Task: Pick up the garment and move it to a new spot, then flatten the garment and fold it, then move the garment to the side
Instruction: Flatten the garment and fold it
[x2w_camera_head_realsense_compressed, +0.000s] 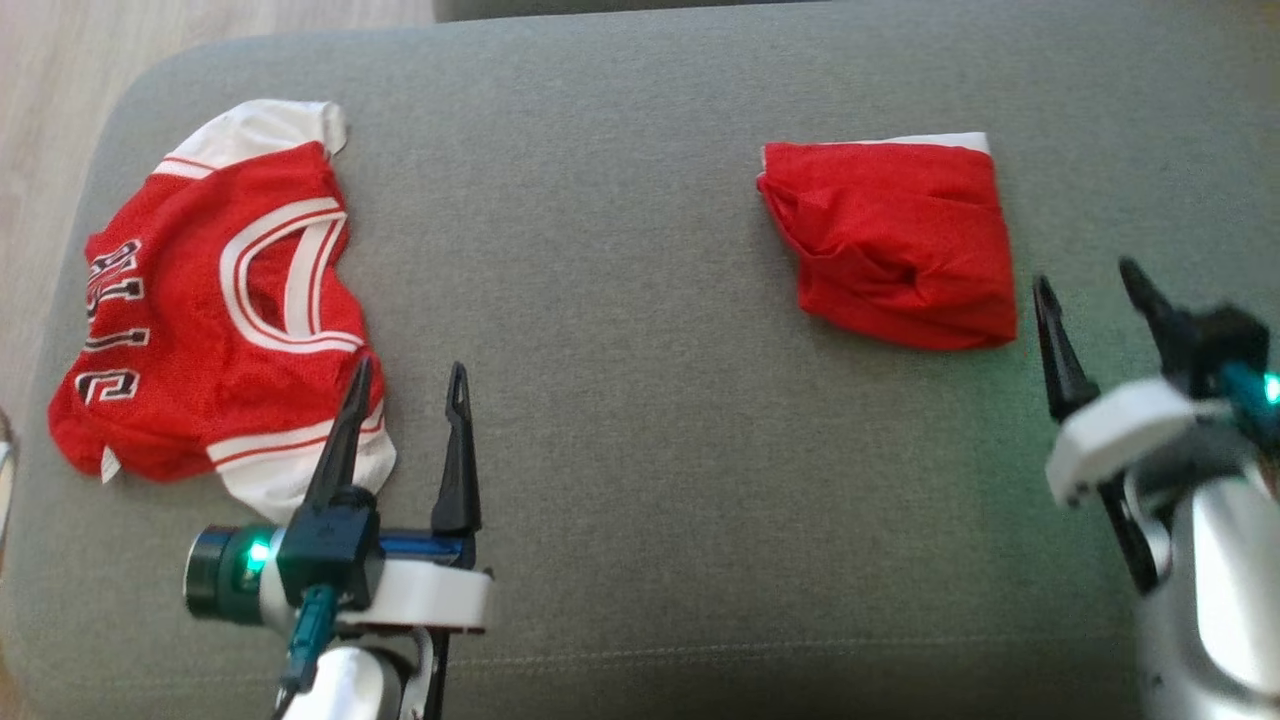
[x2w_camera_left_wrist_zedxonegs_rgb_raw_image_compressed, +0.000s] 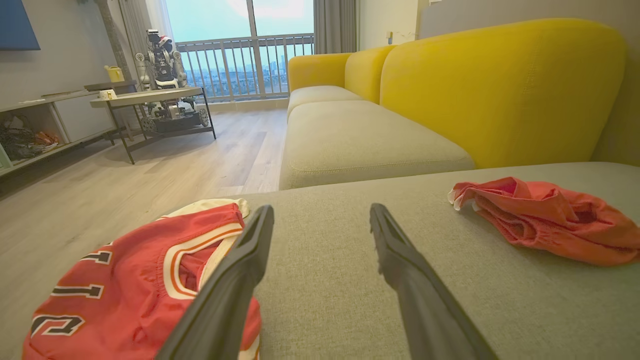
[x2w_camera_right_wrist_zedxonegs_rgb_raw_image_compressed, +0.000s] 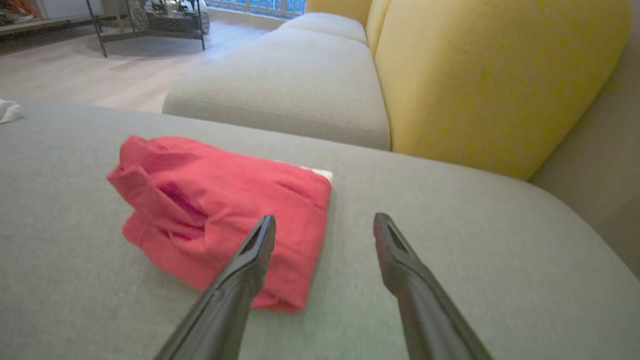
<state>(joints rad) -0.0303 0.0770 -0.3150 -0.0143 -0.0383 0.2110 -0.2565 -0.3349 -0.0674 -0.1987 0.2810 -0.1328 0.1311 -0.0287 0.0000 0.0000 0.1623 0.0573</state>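
The garment (x2w_camera_head_realsense_compressed: 895, 240) is a small red piece with a white edge, folded into a rough square on the right part of the grey cushion (x2w_camera_head_realsense_compressed: 620, 300). It also lies at the right of the left wrist view (x2w_camera_left_wrist_zedxonegs_rgb_raw_image_compressed: 545, 220). My right gripper (x2w_camera_head_realsense_compressed: 1087, 278) is open just to the right of it, nothing between its fingers. The right wrist view has the garment (x2w_camera_right_wrist_zedxonegs_rgb_raw_image_compressed: 225, 210) under the left finger of the right gripper (x2w_camera_right_wrist_zedxonegs_rgb_raw_image_compressed: 325, 220). My left gripper (x2w_camera_head_realsense_compressed: 408, 372) is open and empty, its left finger over the hem of a red jersey (x2w_camera_head_realsense_compressed: 200, 300).
The red jersey (x2w_camera_left_wrist_zedxonegs_rgb_raw_image_compressed: 135, 280) with white trim lies crumpled near the cushion's left edge, beside the left gripper (x2w_camera_left_wrist_zedxonegs_rgb_raw_image_compressed: 321, 210). Wooden floor (x2w_camera_head_realsense_compressed: 50, 60) lies beyond that edge. A yellow backrest (x2w_camera_right_wrist_zedxonegs_rgb_raw_image_compressed: 490, 75) rises behind the cushion. A table (x2w_camera_left_wrist_zedxonegs_rgb_raw_image_compressed: 150, 95) stands across the room.
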